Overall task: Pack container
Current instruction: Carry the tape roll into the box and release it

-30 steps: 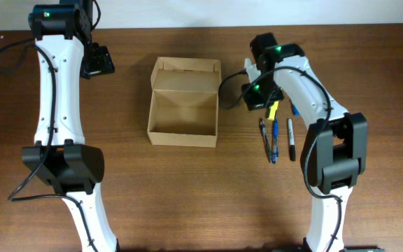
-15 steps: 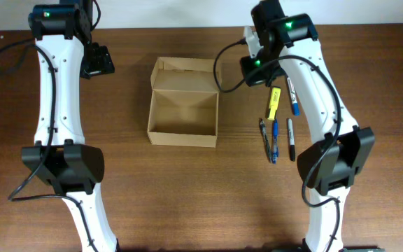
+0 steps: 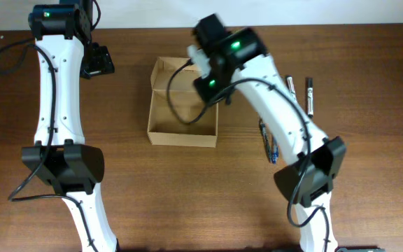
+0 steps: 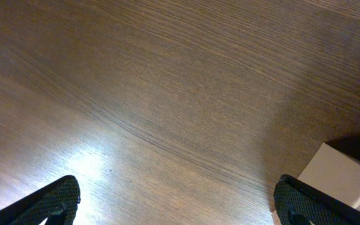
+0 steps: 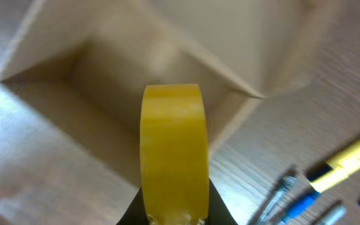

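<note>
Over the 1 o'clock corner of the container (image 3: 182, 138) hung the right end effector (image 5: 174, 211), clenched on a yellow item (image 5: 172, 144). That item stood upright with a rounded top, and I could not tell what kind of thing it was. From the right wrist view the dark fingers (image 5: 216, 209) pressed its base from both sides, and the container's open cavity lay behind it toward 12 o'clock.

The container sat on the desk (image 3: 187, 196) just toward 11 o'clock of the overhead centre, open end up, with its flap lid folded back on the 12 o'clock side.

The left end effector (image 4: 180, 209) was released, its two tips far apart at the 7 and 5 o'clock corners of its own view, with only bare wood grain between them. A pale cardboard corner (image 4: 342, 178) showed at 4 o'clock there. Overhead it hung at 10 o'clock of the container, well apart from it.

Other things on the desk:
- Blue pens (image 3: 269, 143) lay at 3 o'clock of the container, partly under the right arm.
- A blue marker and a black marker (image 3: 310, 94) lay side by side but apart at 2 o'clock, beyond the arm.
- A yellow pen (image 5: 349, 159) with a dark band lay near the blue ones — blurred, seen only in the right wrist view at 4 o'clock.
</note>
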You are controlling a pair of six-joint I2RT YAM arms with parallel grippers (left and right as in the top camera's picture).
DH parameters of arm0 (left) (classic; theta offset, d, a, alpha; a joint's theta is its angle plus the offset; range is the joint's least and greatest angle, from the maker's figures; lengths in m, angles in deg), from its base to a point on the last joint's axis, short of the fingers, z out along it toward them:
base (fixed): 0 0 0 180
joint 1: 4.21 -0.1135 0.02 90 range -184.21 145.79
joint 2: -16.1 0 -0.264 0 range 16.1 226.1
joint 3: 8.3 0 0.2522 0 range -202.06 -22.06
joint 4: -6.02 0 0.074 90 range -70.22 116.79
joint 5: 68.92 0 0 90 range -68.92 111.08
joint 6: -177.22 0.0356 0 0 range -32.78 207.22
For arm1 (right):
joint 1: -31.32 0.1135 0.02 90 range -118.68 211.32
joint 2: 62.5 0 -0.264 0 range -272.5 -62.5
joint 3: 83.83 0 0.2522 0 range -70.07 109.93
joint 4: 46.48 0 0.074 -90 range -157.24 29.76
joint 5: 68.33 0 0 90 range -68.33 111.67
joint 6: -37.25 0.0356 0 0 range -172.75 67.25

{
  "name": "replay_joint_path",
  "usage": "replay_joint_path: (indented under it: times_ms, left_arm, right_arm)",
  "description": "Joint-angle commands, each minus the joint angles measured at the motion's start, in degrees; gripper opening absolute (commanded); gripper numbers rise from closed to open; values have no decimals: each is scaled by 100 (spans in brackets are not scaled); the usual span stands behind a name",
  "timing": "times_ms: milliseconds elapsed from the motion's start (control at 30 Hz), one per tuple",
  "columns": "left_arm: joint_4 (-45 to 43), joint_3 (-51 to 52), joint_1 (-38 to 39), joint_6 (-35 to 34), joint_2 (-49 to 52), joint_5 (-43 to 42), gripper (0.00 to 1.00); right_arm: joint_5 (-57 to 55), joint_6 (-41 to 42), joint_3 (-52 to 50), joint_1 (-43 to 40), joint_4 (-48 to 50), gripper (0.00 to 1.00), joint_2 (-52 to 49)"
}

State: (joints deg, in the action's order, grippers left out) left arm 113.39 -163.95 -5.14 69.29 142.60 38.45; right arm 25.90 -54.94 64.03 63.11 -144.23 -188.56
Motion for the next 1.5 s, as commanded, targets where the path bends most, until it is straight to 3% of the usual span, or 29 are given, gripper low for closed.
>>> replay_joint_path:
  times_ms: [0,700,833,933,1000,1167,1467]
  left_arm:
    - [-11,31,2,26,-20,-2,100]
    - [-11,31,2,26,-20,-2,100]
    - [-13,31,2,26,-20,-2,100]
    - [-11,31,2,26,-20,-2,100]
    - [-11,31,2,26,-20,-2,100]
    - [-11,31,2,26,-20,-2,100]
    - [-13,31,2,26,-20,-2,100]
  right_arm:
    - [-262,-101,76,299,0,4,-46]
    - [-262,-98,-2363,490,1961,5,-195]
    - [-264,-101,-2481,485,2000,34,-195]
    - [-437,-98,-2448,485,2000,37,-190]
    - [-498,-98,-2352,485,1947,44,-190]
    - [-520,-96,-1534,485,1320,44,-157]
    - [-1563,225,1421,348,-90,49,-85]
